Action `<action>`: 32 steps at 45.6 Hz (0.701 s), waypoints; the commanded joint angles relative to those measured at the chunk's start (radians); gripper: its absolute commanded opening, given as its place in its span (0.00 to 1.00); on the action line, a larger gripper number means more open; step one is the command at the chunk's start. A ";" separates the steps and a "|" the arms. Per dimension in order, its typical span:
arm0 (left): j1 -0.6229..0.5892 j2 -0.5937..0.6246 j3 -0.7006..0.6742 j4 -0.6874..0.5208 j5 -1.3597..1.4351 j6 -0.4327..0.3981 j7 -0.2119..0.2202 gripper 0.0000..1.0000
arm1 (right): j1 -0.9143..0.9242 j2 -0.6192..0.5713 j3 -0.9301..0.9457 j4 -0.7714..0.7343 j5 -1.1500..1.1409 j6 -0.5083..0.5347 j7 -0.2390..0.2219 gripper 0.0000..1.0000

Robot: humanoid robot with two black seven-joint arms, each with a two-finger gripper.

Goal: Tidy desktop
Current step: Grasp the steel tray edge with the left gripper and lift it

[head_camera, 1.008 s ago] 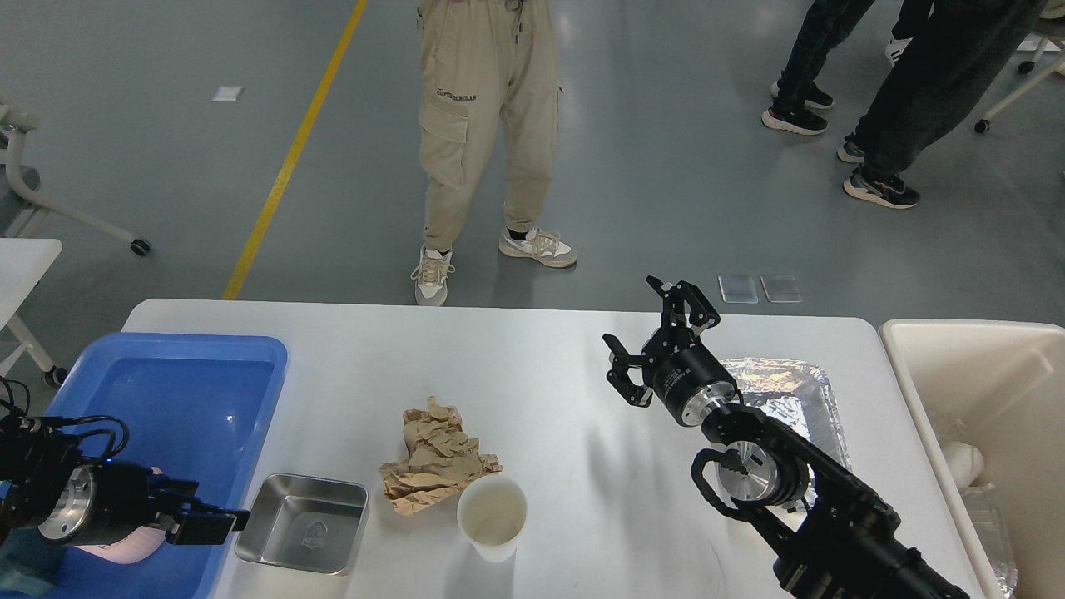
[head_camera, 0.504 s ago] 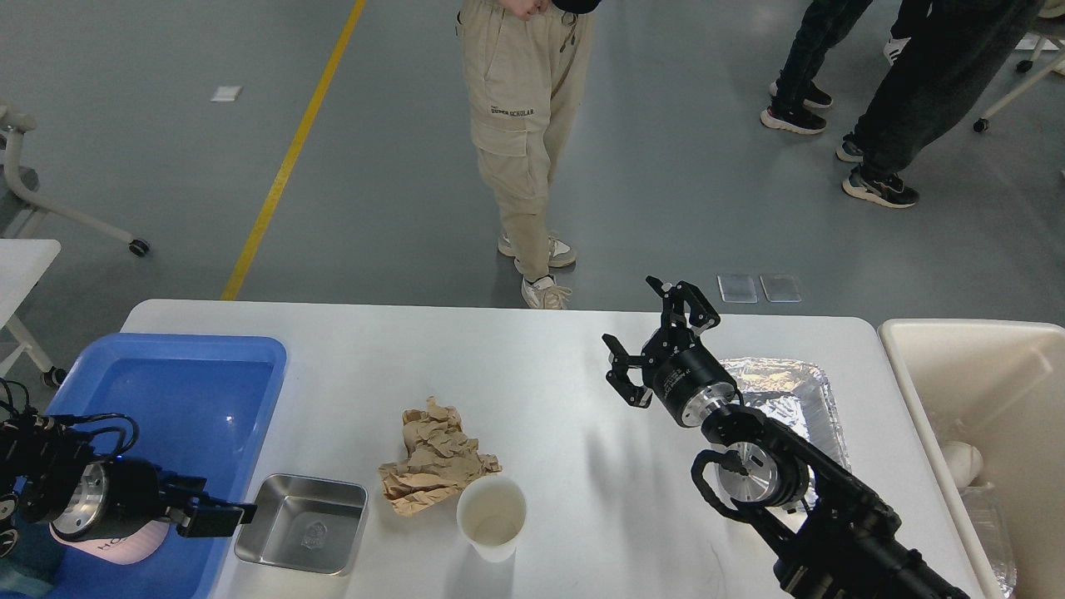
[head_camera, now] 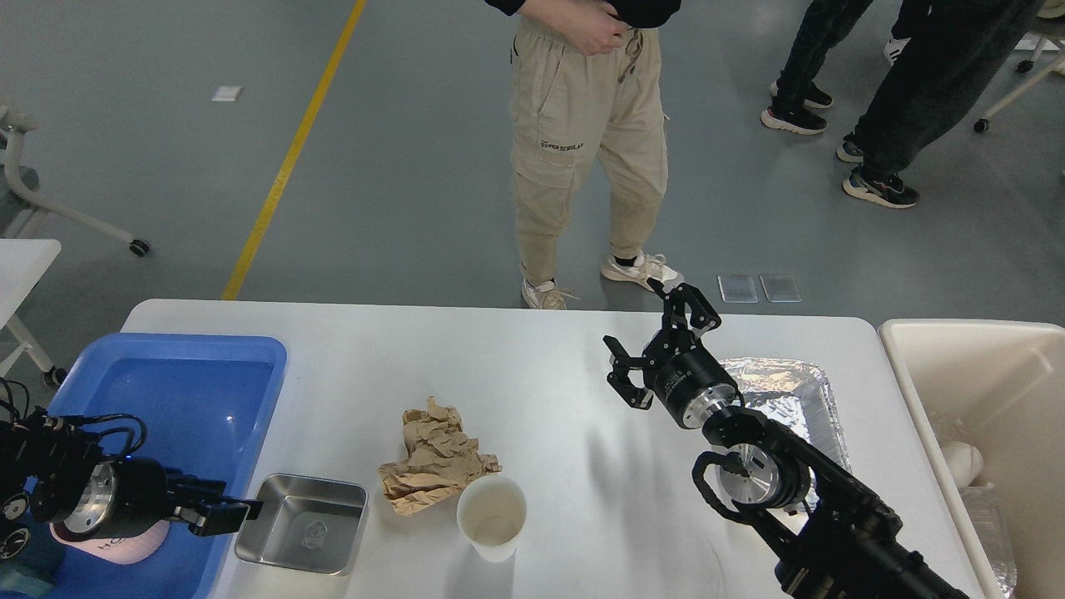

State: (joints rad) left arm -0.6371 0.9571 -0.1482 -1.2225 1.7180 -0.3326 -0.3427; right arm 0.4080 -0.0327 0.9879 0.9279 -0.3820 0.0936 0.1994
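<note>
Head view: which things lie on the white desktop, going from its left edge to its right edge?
Blue plastic tray → square steel pan → crumpled brown paper → white paper cup → foil tray, partly behind the right arm.

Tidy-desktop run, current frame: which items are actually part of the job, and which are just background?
Part of the job:
- desktop
- crumpled brown paper
- paper cup
- steel tray
- foil tray
- blue tray and cream bin, likely the drop-off places
- left gripper, right gripper

Just background:
- person in beige trousers
- yellow floor line
- bystanders' legs
</note>
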 commanded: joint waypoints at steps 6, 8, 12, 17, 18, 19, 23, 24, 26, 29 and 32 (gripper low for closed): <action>0.014 -0.020 -0.001 0.024 0.002 0.001 -0.002 0.56 | -0.003 -0.001 0.000 0.005 0.000 0.000 0.000 1.00; 0.019 -0.027 0.001 0.026 0.002 0.001 -0.004 0.53 | -0.003 -0.001 0.000 0.006 0.000 0.000 0.000 1.00; 0.020 -0.037 0.001 0.037 0.003 0.003 -0.006 0.46 | -0.003 -0.003 0.000 0.006 0.000 0.000 0.000 1.00; 0.026 -0.040 0.001 0.051 0.003 0.017 -0.016 0.43 | -0.002 -0.003 0.002 0.008 0.000 0.000 0.000 1.00; 0.028 -0.040 0.001 0.051 0.003 0.018 -0.018 0.42 | -0.002 -0.003 0.002 0.008 0.000 0.000 0.000 1.00; 0.030 -0.040 0.001 0.052 0.003 0.020 -0.018 0.40 | -0.002 -0.003 0.002 0.008 0.000 0.000 0.000 1.00; 0.033 -0.040 0.001 0.054 0.003 0.021 -0.025 0.38 | -0.003 -0.003 0.002 0.008 0.000 0.000 0.000 1.00; 0.033 -0.040 0.001 0.054 0.003 0.021 -0.027 0.37 | -0.003 -0.003 0.002 0.008 0.000 0.000 0.000 1.00; 0.046 -0.212 0.024 0.207 0.011 0.035 -0.039 0.25 | -0.021 -0.027 0.003 0.042 0.000 0.000 0.000 1.00; 0.046 -0.212 0.024 0.207 0.011 0.035 -0.042 0.21 | -0.021 -0.029 0.003 0.042 0.000 0.000 0.000 1.00; 0.046 -0.212 0.024 0.207 0.011 0.035 -0.047 0.19 | -0.021 -0.029 0.003 0.042 0.000 0.000 0.000 1.00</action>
State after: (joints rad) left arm -0.5927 0.7693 -0.1274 -1.0374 1.7278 -0.3001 -0.3810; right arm 0.3894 -0.0574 0.9902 0.9646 -0.3818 0.0936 0.1994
